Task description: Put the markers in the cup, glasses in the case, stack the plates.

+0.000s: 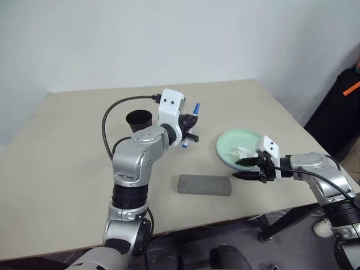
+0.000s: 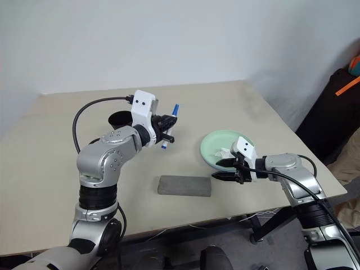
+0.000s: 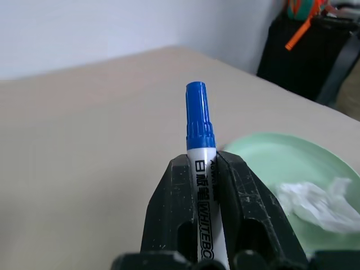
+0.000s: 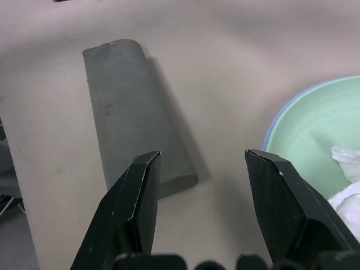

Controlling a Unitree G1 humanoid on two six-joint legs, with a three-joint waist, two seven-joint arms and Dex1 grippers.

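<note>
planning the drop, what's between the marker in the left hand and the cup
Nothing: in the right eye view the blue-capped marker in the left hand is held up beside the black cup, only the hand's own wrist lying across that stretch.

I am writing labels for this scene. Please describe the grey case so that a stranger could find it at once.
On the beige table, look near the front edge, between the two arms. The grey case lies there flat and closed, in front of the mint green plate. It is the one long rectangular box, felt-like, unlike the round plate and black cup.
</note>
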